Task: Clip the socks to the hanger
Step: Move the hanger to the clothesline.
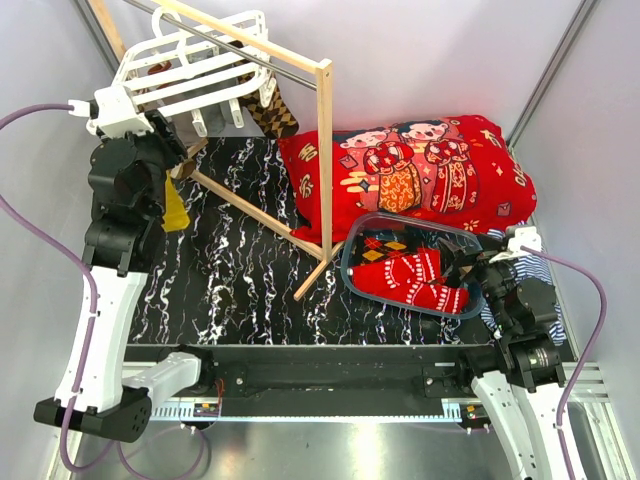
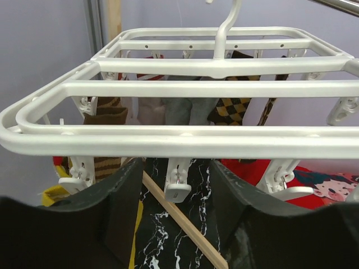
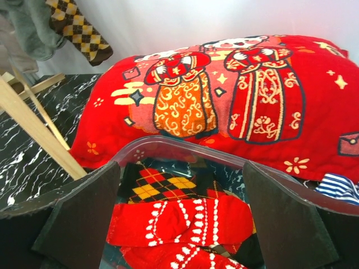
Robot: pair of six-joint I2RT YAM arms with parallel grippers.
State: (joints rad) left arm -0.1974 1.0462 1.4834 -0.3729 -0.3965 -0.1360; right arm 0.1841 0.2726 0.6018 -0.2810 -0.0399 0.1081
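Note:
The white hanger (image 1: 195, 60) hangs from the wood rack at the back left. A brown diamond-patterned sock (image 1: 272, 110) hangs by it, and a mustard yellow cloth lies on the table below. My left gripper (image 1: 175, 140) is raised just below the hanger's near edge. In the left wrist view it (image 2: 176, 168) is open and empty, a white clip (image 2: 178, 182) dangling between its fingers, with a brown-and-cream striped sock (image 2: 104, 120) clipped beyond. My right gripper (image 3: 179, 168) is open and empty above the red socks with white marks (image 3: 185, 221) and an argyle sock (image 3: 162, 185).
The loose socks lie in a clear tub (image 1: 352, 250) at the right. The red cartoon-figure blanket (image 1: 420, 165) lies behind it. A blue-white striped cloth (image 3: 339, 188) is at the far right. The wood rack's poles (image 1: 325, 150) stand and slant across the black marble table (image 1: 230, 280).

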